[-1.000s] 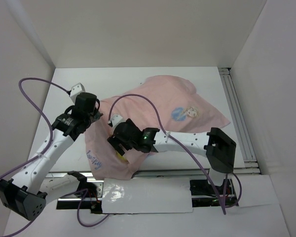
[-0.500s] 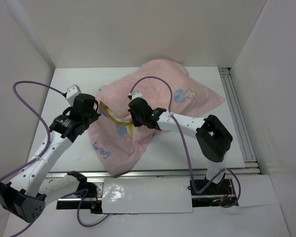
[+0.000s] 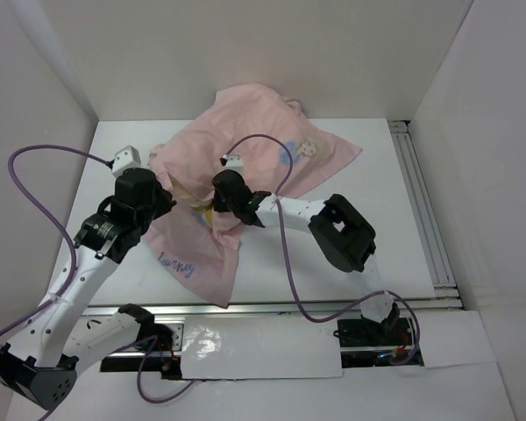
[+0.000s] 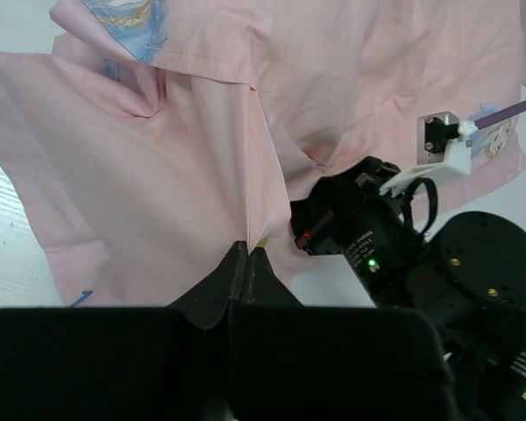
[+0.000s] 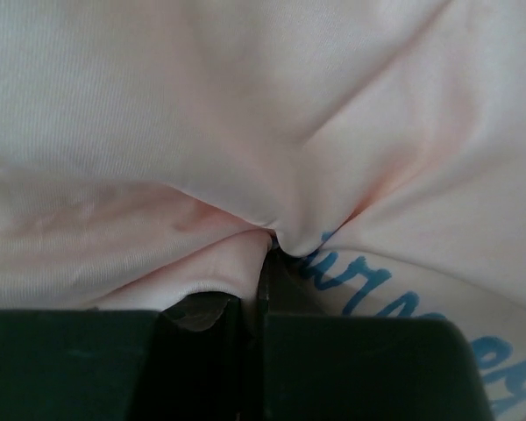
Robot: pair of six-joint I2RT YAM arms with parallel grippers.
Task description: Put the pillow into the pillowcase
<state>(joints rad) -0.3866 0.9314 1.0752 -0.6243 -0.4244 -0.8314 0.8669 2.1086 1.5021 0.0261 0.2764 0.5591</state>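
From above, one pillowcase lies bunched on the desk, pink side up. The one pillow shows only as a yellow sliver under it, the rest hidden.

In the left wrist view, the left pincer is clamped on a pink fold.

In the right wrist view, the right pincer is closed, pinching pink cloth beside blue lettering that is cut off at the frame edge.
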